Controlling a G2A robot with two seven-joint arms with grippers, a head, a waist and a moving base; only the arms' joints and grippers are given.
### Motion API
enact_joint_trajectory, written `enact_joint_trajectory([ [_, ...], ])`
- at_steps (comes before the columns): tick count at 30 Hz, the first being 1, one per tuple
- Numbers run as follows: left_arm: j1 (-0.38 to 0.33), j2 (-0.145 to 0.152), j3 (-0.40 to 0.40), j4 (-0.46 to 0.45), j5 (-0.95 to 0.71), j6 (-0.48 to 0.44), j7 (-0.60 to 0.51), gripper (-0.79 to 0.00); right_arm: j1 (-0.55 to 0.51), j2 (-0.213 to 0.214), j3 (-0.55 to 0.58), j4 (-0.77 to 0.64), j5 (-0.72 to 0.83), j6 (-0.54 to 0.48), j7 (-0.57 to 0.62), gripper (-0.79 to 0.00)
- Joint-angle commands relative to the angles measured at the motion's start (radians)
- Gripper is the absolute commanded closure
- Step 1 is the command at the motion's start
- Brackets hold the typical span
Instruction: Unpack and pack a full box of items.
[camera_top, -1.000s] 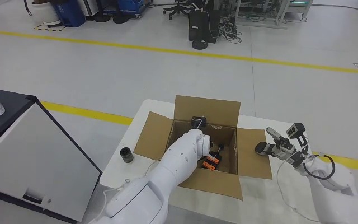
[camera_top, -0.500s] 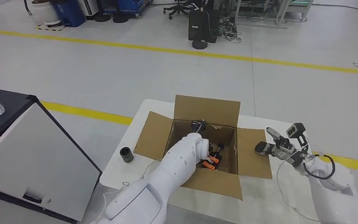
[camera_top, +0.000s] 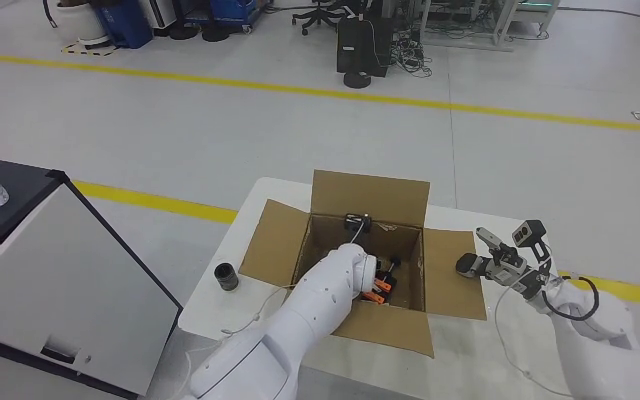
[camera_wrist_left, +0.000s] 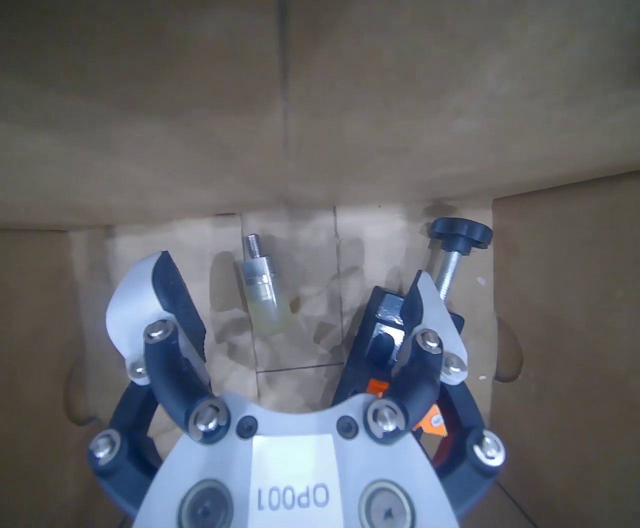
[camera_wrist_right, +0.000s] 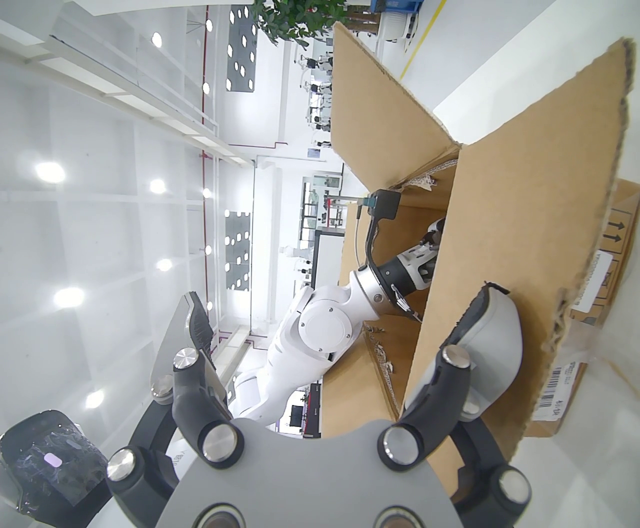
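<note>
An open cardboard box (camera_top: 370, 192) stands on the white table (camera_top: 262, 200). My left arm is down inside it, and my left gripper (camera_wrist_left: 289, 280) is open above the box floor. A small metal stud with a translucent body (camera_wrist_left: 262, 295) lies on the floor between the fingers. A black and orange clamp (camera_wrist_left: 380, 325) (camera_top: 380, 286) with a long screw and black knob (camera_wrist_left: 460, 234) lies right by one finger. My right gripper (camera_wrist_right: 340, 300) (camera_top: 480, 262) is open and holds nothing, beside the box's right flap (camera_wrist_right: 520, 240).
A small black cylinder (camera_top: 227, 276) stands on the table left of the box. A grey cabinet (camera_top: 70, 290) is beside the table's left end. The box's four flaps are spread outward. A dark foil-wrapped object (camera_wrist_right: 45, 450) is by the right wrist.
My left arm has shifted slightly within the box, the elbow drawing nearer the front. The right arm has not moved.
</note>
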Motion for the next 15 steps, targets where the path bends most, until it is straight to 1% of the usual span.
enact_joint_trajectory([
  [1,0.002,-0.001,-0.001,0.004,0.001,0.006,0.0,-0.742,0.0,0.0,0.0,0.0,0.0,0.0,0.0,-0.785],
  [3,0.002,-0.002,0.001,0.007,0.006,0.014,-0.001,-0.723,0.0,0.0,0.0,0.0,0.0,0.0,0.0,-0.785],
  [6,0.004,-0.005,0.006,0.016,0.019,0.038,-0.008,-0.742,0.0,0.0,0.0,0.0,0.0,0.0,0.0,-0.785],
  [8,0.004,-0.007,0.008,0.017,0.023,0.048,-0.011,-0.714,0.0,0.0,0.0,0.0,0.0,0.0,0.0,-0.785],
  [10,0.004,-0.008,0.008,0.018,0.025,0.05,-0.01,-0.708,0.0,0.0,0.0,0.0,0.0,0.0,0.0,-0.785],
  [11,0.004,-0.009,0.009,0.019,0.028,0.05,-0.009,-0.628,0.0,0.0,0.0,0.0,0.0,0.0,0.0,-0.785],
  [12,0.004,-0.01,0.011,0.019,0.031,0.05,-0.009,-0.585,0.0,0.0,0.0,0.0,0.0,0.0,0.0,-0.785],
  [14,0.005,-0.011,0.013,0.023,0.036,0.054,-0.011,-0.566,0.0,0.0,0.0,0.0,0.0,0.0,0.0,-0.785],
  [15,0.006,-0.012,0.014,0.025,0.038,0.053,-0.013,-0.579,0.0,0.0,0.0,0.0,0.0,0.0,0.0,-0.785],
])
